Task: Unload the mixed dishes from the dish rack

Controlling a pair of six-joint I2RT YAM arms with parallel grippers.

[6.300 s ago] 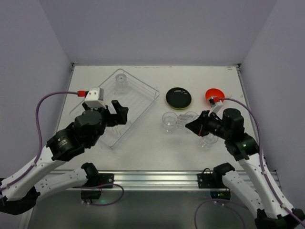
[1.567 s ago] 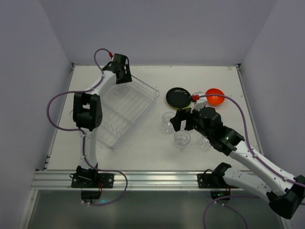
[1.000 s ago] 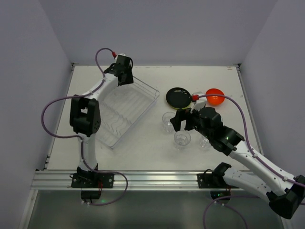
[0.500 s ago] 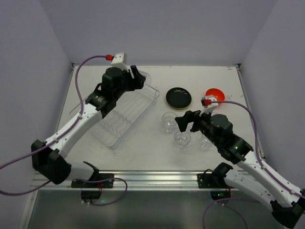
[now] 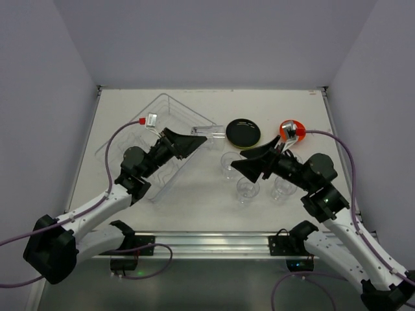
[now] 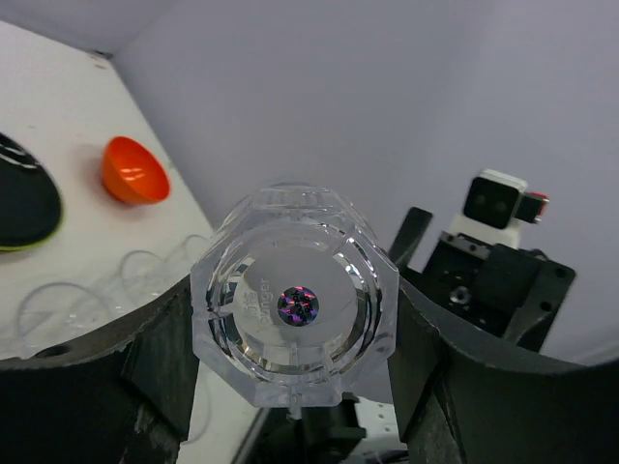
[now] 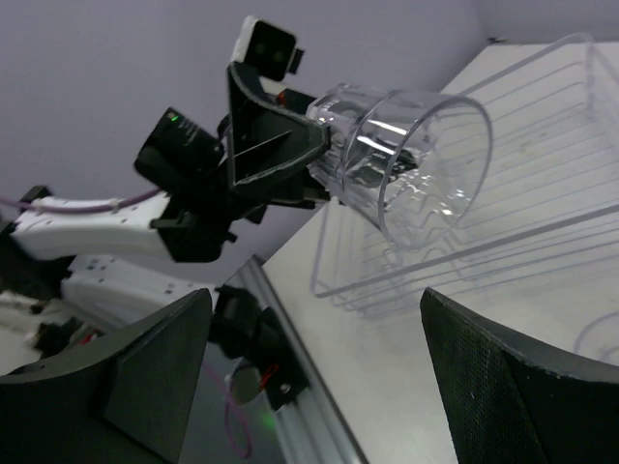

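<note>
Clear cup lies on its side in mid-air over the right corner of the rack; the left pincer clamps it at the base; its long axis runs roughly level, mouth turned toward the right pincer; that pincer stands wide and empty, near the mouth but apart from it, facing it almost head-on; judgement: a hand-over is in hand; the right arm is the nearer free one; its fingers should close across the cup wall, square to that axis.
</note>
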